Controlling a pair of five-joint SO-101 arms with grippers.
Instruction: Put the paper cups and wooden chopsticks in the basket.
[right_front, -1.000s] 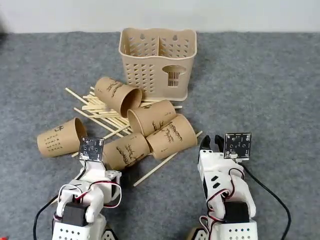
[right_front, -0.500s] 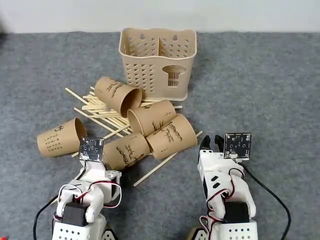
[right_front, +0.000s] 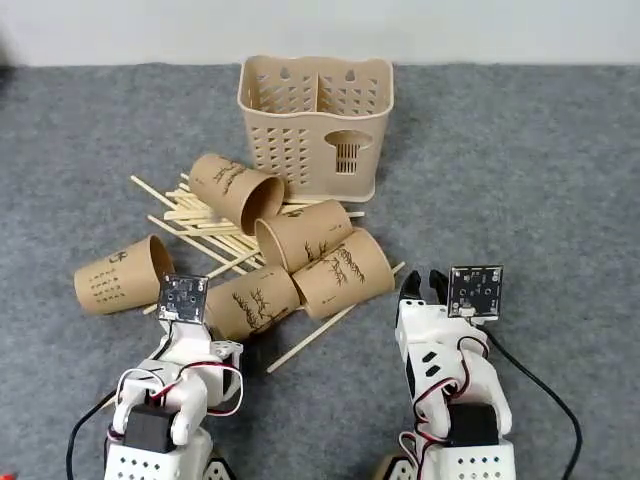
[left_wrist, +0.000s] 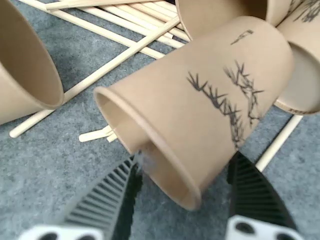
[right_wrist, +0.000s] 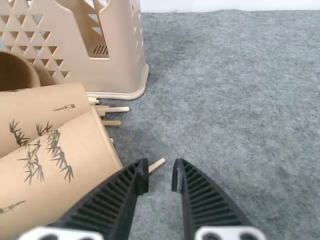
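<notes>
Five cups (right_front: 305, 235) lie on their sides over scattered chopsticks (right_front: 200, 215), just in front of the upright basket (right_front: 315, 125). The nearest cup (left_wrist: 200, 100) lies between the left gripper's (left_wrist: 186, 167) wide-spread jaws. The right gripper (right_wrist: 160, 172) is beside the pile, jaws slightly apart and holding nothing, over the grey counter (right_front: 520, 170).

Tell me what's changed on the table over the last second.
Nothing visibly changed. The left hand still has a finger on either side of the nearest paper cup at its mouth. The right hand stays low over the grey mat beside the pile. The other cups, the chopsticks and the basket lie where they were.
</notes>
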